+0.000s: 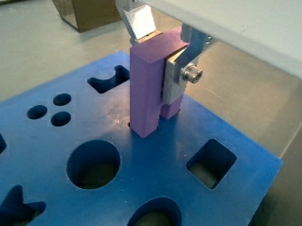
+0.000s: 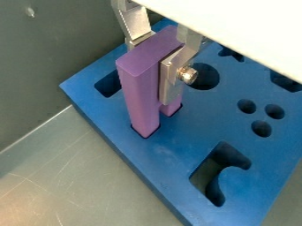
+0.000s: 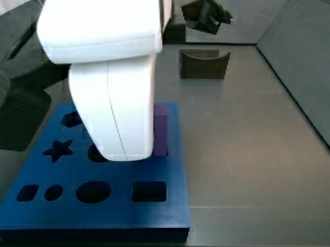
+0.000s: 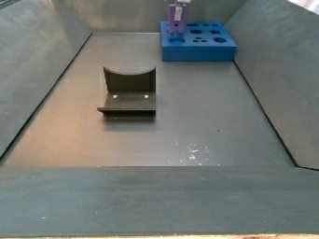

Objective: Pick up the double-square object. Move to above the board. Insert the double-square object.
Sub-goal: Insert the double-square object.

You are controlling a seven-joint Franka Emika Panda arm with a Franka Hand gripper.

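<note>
My gripper [image 1: 162, 60] is shut on the double-square object [image 1: 151, 84], a lilac peg with two joined square prongs, held upright. The silver fingers [image 1: 179, 74] clamp its upper part from two sides. It shows in both wrist views, the other one [image 2: 147, 81] included. The prongs' lower ends meet the bright-blue board [image 1: 177, 172] and seem to sit in a cutout near its edge [image 2: 141, 132]. In a side view the white arm hides the gripper and only a sliver of the peg [image 3: 164, 127] shows over the board [image 3: 116, 220]. In a side view the peg [image 4: 178, 19] stands on the far board [image 4: 206, 47].
A dark olive U-shaped block [image 3: 204, 63] stands on the grey tray floor away from the board, and shows in both side views [image 4: 127, 93]. The board has star, circle and square cutouts [image 3: 151, 191]. Grey tray walls [image 4: 50, 65] enclose the floor.
</note>
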